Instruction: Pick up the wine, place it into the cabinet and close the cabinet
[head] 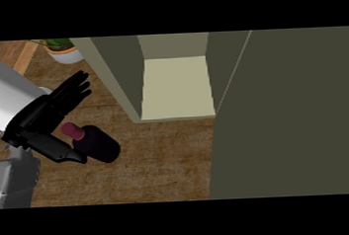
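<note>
One wine bottle [96, 141] on the wooden counter [161, 162], left of the cabinet [124, 77] and well apart from its opening. Very dark, almost black body, rounded and broad, with a short neck topped in deep magenta; neck end toward the view's upper left, body toward the lower right. Hard to tell from this steep angle whether standing straight or leaning. Just beside it, on its left, the left hand [49, 112]: black, fingers [74, 89] straight and spread, pointing up the view toward the back of the counter, thumb [65, 153] stretched out low along the bottle's left flank. Nothing curled round the bottle; hand relaxed and unclenched, holding nothing. Cannot tell whether the thumb tip touches the glass or stops just short of it. Behind the hand, a pale cylindrical object at the left edge, with the grey forearm below it at the lower left. Cabinet olive-green, standing wide open: left wall seen edge-on, pale cream floor panel [177, 87] inside, darker back wall above that. Cabinet door [287, 114] swung out to the right, a large flat olive panel covering most of the view's right half. Far upper left, a small white pot with green leaves [61, 49] on the counter, well away from the bottle.
</note>
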`<state>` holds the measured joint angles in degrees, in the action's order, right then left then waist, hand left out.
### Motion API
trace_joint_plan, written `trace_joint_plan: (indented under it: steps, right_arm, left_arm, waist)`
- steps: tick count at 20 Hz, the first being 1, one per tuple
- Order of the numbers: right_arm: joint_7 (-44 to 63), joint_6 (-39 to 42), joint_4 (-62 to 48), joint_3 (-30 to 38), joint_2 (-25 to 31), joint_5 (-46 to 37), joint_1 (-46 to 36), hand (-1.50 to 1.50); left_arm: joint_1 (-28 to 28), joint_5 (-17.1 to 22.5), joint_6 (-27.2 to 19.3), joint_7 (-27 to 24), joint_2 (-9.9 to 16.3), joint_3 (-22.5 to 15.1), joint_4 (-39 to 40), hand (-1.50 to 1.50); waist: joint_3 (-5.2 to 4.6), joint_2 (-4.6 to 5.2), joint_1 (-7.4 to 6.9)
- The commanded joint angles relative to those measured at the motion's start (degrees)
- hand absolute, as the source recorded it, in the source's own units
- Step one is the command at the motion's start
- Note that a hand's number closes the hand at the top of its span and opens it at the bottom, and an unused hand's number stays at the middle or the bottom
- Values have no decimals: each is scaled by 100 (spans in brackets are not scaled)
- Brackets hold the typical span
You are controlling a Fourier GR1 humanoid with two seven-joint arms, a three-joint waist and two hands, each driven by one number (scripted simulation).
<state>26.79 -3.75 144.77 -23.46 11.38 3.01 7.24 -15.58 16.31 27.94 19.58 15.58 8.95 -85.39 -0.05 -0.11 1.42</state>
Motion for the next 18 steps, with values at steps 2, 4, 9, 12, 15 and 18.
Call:
trace_joint_plan:
  steps: [2,4,9,12,15,18]
  right_arm:
    - [697,-155,1250,70,37,169,-92,-150]
    - [449,-23,1340,152,185,211,238,-150]
    - [291,-90,1314,-319,109,-161,387,-150]
    - [309,-39,1377,-87,171,74,414,-150]
    - [593,-7,1609,247,337,354,353,-150]
    - [339,21,1542,87,336,241,537,-150]
  left_arm:
    - [-363,-508,3,-528,-24,-69,898,-150]
    - [-163,-588,141,-882,121,61,1099,-150]
    - [-335,-978,238,-1574,195,40,2046,-150]
    - [-594,-1174,27,-1722,-33,-76,2452,-150]
    - [-548,-1187,138,-1827,45,-60,2570,-150]
    - [-678,-1335,374,-2251,121,-106,3164,-150]
  waist:
    - [-4,19,-14]
    - [1,9,-15]
    - [-7,11,40]
    - [-3,12,36]
    - [-1,4,8]
    - [-1,8,63]
